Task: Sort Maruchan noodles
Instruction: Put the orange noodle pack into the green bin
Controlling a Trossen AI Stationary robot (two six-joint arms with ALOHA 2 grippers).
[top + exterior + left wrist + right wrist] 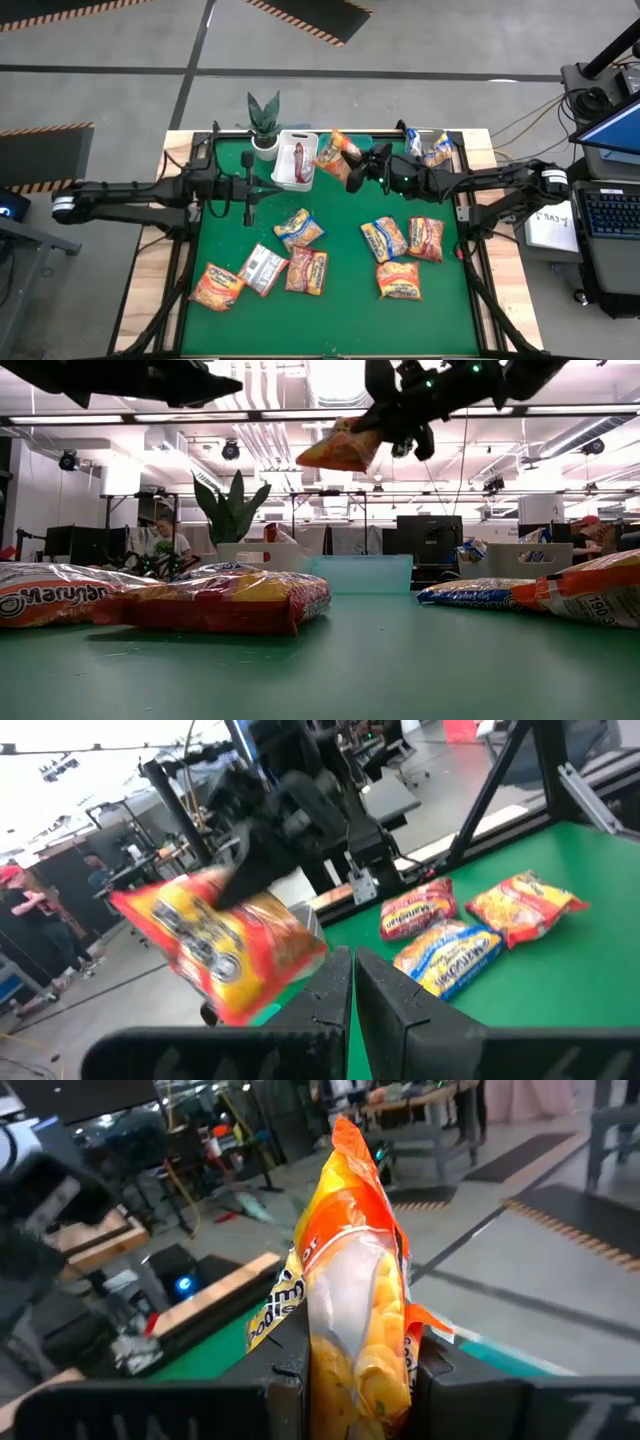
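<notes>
From where I am standing, the left gripper (248, 188) is hanging over the left half of the green table (340, 310), its two fingers pressed flat together with nothing between them; that arm is simply waiting. Just beyond it, at the back edge, a small potted plant (264, 118) is standing beside a white bin (290, 150), which is already holding a red-marked packet (299, 162). A teal bin (360, 572) is sitting next along that back edge.

Moving right, the right gripper (354, 172) is holding an orange-yellow packet (336, 150) well above the table, between the white and teal bins. The wrist view is showing the jaws pinching the packet (358, 1320) narrowly across its flat sides, with most of the bag sticking out past the fingers (285, 1380).

To do this step well, I would judge the arm should be carrying the packet until it is fully over the bin matching its colour, lowering it close to the rim, and only then letting go, since a crinkly bag dropped from height may be glancing off the wall.

Farther right, a grey bin (452, 152) is holding blue-marked packets (430, 148). Seven loose packets (300, 228) are lying on the mat nearer the front, awaiting sorting.
</notes>
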